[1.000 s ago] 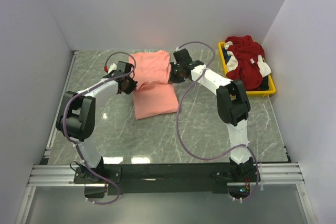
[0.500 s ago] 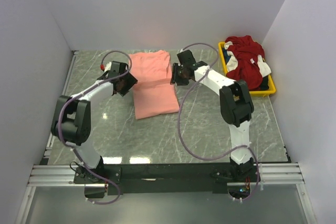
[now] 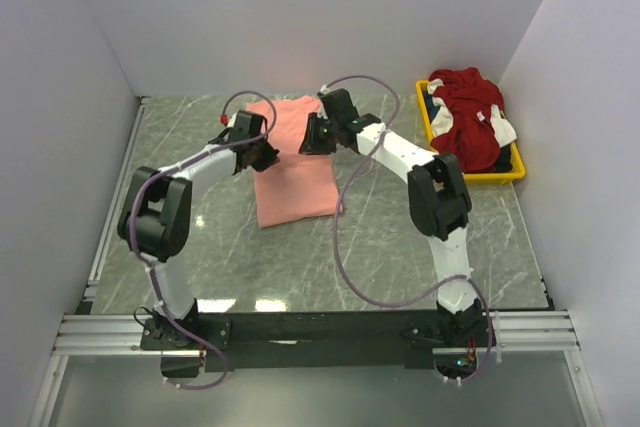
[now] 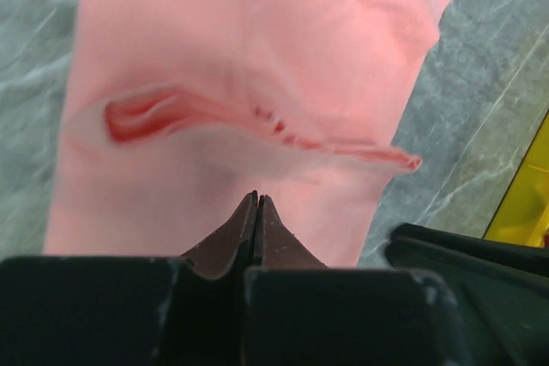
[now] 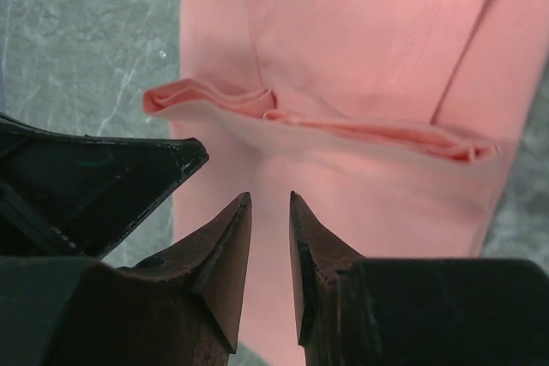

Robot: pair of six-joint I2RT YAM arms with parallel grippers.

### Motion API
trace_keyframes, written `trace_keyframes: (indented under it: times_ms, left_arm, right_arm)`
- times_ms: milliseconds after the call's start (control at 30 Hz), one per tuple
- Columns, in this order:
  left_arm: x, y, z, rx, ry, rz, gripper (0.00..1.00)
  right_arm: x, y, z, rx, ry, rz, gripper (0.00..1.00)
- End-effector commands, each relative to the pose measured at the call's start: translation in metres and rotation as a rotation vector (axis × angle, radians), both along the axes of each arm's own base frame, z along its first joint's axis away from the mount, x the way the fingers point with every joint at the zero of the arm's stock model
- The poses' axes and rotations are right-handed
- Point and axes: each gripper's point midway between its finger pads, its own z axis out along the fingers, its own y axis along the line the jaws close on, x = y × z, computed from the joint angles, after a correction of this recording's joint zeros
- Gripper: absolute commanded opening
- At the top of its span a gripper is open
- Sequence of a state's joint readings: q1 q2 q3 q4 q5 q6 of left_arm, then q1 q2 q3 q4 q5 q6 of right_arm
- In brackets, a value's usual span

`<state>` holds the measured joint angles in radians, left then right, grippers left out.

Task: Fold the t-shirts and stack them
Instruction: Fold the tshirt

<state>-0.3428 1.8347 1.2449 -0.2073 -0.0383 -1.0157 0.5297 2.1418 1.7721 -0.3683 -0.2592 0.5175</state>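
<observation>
Smooth salmon-pink t-shirt [image 3: 297, 179] lying folded into a rectangle on the veined grey surface [image 3: 400, 237], left hand [image 4: 257, 201] hovering pressed together, right hand [image 5: 270, 203] hovering slightly spread

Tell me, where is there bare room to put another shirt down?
The widest bare table lies between the pink shirt and the near edge; a strip runs along the left wall. Crowded: the far middle, where the left hand and right hand hover over it, and the yellow tray, heaped with red shirt.
</observation>
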Motion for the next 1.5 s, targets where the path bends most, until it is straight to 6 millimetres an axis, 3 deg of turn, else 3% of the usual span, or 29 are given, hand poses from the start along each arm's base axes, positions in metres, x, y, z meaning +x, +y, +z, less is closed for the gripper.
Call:
trace_keyframes:
  times_ms: [0,67,200,400,567,667,767,867,900,967,1000,1033,1067,1100,1167,1200,1233,1267,1300,1333,1367,1400,1467]
  left_arm:
    - [0.03,-0.01,0.013,-0.002,-0.055,-0.046,0.01]
    - [0.039,-0.009,0.009,0.002,-0.049,-0.043,0.01]
    - [0.046,0.004,-0.028,0.015,0.022,-0.024,0.01]
    - [0.044,0.023,-0.062,0.023,0.088,-0.002,0.01]
    - [0.042,0.028,-0.069,0.021,0.102,0.0,0.01]
    - [0.044,0.026,-0.06,0.008,0.078,-0.013,0.01]
    - [0.052,0.021,-0.037,-0.007,0.022,-0.042,0.04]
    - [0.063,0.015,-0.002,-0.012,-0.048,-0.08,0.11]
    - [0.065,0.015,0.013,-0.015,-0.08,-0.086,0.15]
    - [0.067,0.014,0.034,-0.016,-0.117,-0.095,0.23]
    - [0.065,0.013,0.051,-0.022,-0.144,-0.098,0.26]
    - [0.063,0.013,0.056,-0.019,-0.154,-0.093,0.36]
    - [0.059,0.012,0.062,-0.022,-0.16,-0.092,0.39]
    - [0.053,0.01,0.078,-0.027,-0.189,-0.097,0.4]
    - [0.037,0.008,0.074,-0.029,-0.17,-0.093,0.42]
    - [0.027,0.0,0.086,-0.044,-0.196,-0.106,0.41]
    - [0.013,-0.002,0.069,-0.048,-0.16,-0.114,0.35]
    - [0.003,-0.007,0.066,-0.069,-0.148,-0.119,0.33]
    - [-0.006,-0.016,0.071,-0.086,-0.167,-0.134,0.31]
    - [-0.022,-0.017,0.051,-0.089,-0.121,-0.142,0.26]
    - [-0.033,-0.025,0.05,-0.114,-0.115,-0.15,0.23]
    - [-0.041,-0.028,0.045,-0.127,-0.105,-0.157,0.21]
    - [-0.06,-0.038,0.026,-0.163,-0.09,-0.183,0.15]
  right_arm:
    - [0.014,0.017,-0.003,0.068,0.019,0.04,0.32]
    - [0.025,0.021,-0.012,0.078,0.033,0.042,0.31]
    - [0.04,0.014,-0.03,0.068,0.06,0.022,0.3]
    - [0.062,-0.017,-0.055,0.075,0.105,-0.04,0.3]
    - [0.063,-0.031,-0.063,0.086,0.135,-0.052,0.29]
    - [0.059,-0.034,-0.062,0.073,0.132,-0.051,0.29]
    - [0.059,-0.042,-0.053,0.068,0.128,-0.064,0.29]
    - [0.06,-0.051,-0.023,0.087,0.079,-0.079,0.29]
    - [0.061,-0.054,-0.001,0.088,0.04,-0.086,0.29]
    - [0.059,-0.058,0.02,0.085,0.008,-0.089,0.3]
    - [0.053,-0.059,0.039,0.096,-0.01,-0.082,0.3]
    - [0.049,-0.059,0.045,0.103,-0.019,-0.079,0.3]
    - [0.045,-0.06,0.052,0.111,-0.027,-0.078,0.31]
    - [0.034,-0.059,0.061,0.13,-0.036,-0.075,0.31]
    - [0.019,-0.049,0.07,0.169,-0.042,-0.052,0.31]
    - [0.002,-0.046,0.068,0.179,-0.023,-0.035,0.31]
    - [-0.009,-0.041,0.068,0.192,-0.016,-0.015,0.31]
    - [-0.021,-0.027,0.07,0.213,-0.028,0.014,0.31]
    - [-0.037,-0.027,0.061,0.212,-0.007,0.024,0.31]
    - [-0.048,-0.02,0.059,0.221,0.002,0.047,0.31]
    - [-0.059,-0.009,0.062,0.241,-0.009,0.07,0.31]
    - [-0.072,-0.007,0.046,0.233,0.025,0.08,0.31]
    - [-0.086,0.0,0.036,0.238,0.044,0.107,0.31]
